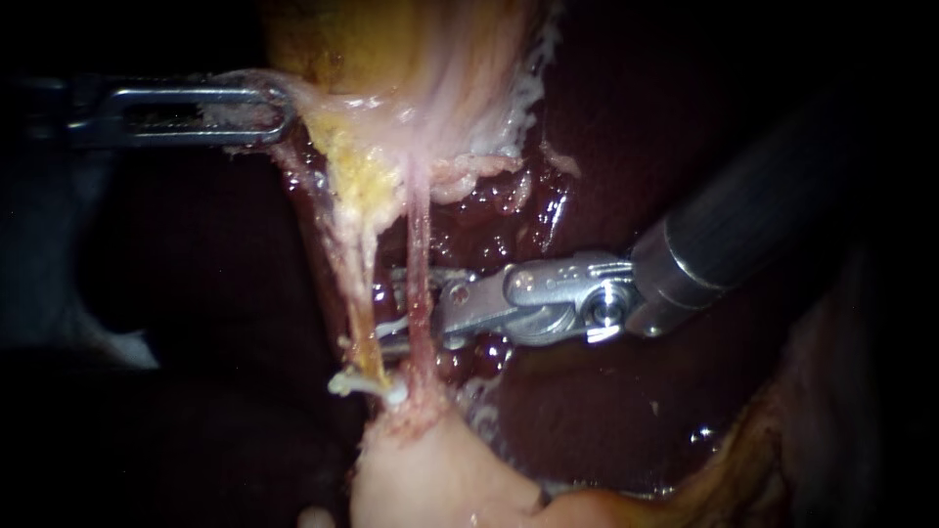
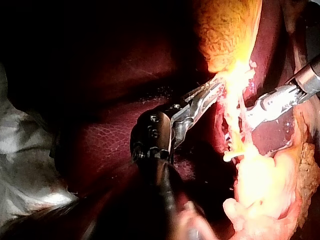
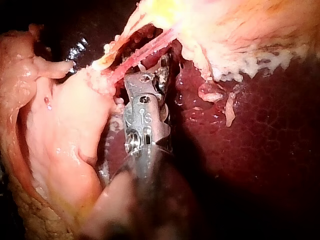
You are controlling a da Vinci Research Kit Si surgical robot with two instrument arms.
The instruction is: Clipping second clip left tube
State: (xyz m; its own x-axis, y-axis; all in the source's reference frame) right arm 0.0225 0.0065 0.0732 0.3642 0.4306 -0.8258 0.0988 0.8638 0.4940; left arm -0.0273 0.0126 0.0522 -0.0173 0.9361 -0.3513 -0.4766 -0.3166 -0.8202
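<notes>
**Steel jaws at the tubes, second clip not yet closed**

Nearest, below the jaws, a lump of pale tissue (image 1: 421, 469) anchors two stretched strands. My right instrument (image 1: 399, 311) has its shaft slanting down and its wrist turned level, with the jaws apart. The pink right tube (image 1: 419, 264) crosses in front of them, and the yellowish left tube (image 1: 358, 293) lies just ahead of the tips. A white piece (image 1: 370, 384), perhaps a clip, sits across that tube's foot, below the jaws. I judge the step to be placement: the tips need to straddle the left tube alone, then close. Farther off, my left instrument (image 1: 262, 112) lies level, clamped on the gallbladder (image 1: 391, 59), with the liver (image 1: 606, 411) behind.
</notes>
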